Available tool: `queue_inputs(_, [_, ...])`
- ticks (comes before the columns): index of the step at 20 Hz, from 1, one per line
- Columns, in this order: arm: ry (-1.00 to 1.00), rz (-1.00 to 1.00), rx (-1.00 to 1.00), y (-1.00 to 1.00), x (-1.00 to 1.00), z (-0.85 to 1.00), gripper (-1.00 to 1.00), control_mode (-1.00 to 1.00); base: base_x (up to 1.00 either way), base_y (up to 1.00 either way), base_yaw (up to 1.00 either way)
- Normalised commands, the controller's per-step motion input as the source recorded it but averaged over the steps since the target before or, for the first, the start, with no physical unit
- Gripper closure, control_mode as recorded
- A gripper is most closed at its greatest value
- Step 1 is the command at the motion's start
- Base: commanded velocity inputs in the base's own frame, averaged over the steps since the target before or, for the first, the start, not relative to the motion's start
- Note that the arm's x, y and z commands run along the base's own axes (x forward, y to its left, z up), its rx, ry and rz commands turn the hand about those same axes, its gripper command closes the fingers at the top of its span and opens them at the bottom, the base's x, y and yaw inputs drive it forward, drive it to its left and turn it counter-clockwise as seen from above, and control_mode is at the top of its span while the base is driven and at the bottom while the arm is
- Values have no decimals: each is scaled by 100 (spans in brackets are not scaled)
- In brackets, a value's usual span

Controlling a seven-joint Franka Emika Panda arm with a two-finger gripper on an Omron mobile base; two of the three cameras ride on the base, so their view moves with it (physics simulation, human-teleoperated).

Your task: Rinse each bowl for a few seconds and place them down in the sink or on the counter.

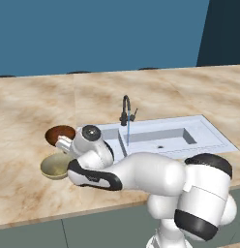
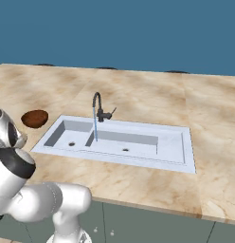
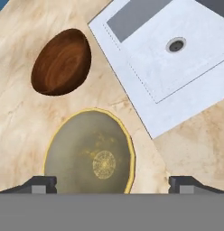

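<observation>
Two bowls sit on the counter (image 3: 23, 113) left of the sink (image 3: 177, 85). The dark reddish-brown bowl (image 3: 62, 62) (image 1: 60, 134) (image 2: 35, 118) lies farther back. The pale olive-gold bowl (image 3: 89, 153) (image 1: 54, 166) rests upright nearer the front edge. My gripper (image 3: 113, 184) is open just above the olive-gold bowl. Its fingertips (image 3: 41, 184) stand wide apart, one past the bowl's left rim and the other over bare counter to its right. In the left base view the arm's wrist (image 1: 88, 138) bends low over both bowls.
The dark curved faucet (image 1: 126, 111) (image 2: 97, 107) pours a thin stream of water (image 1: 128, 133) into the white two-basin sink (image 1: 209, 133) (image 2: 176, 147). A round drain (image 3: 176, 44) shows in the near basin. Wide counter (image 1: 25, 101) stretches behind and to both sides.
</observation>
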Motion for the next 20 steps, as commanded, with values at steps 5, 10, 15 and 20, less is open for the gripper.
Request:
queue_inputs(5, [-6,1,3,-14,-15,81,-100,-100,0,0,0])
queue_inputs(10, [-8,3,7,-55,-37,87,-100,-100,0,0,0])
queue_inputs(15, [-8,4,10,-75,-58,77,-100,-100,0,0,0])
queue_inputs(20, [-8,5,11,-76,-68,64,-100,-100,0,0,0])
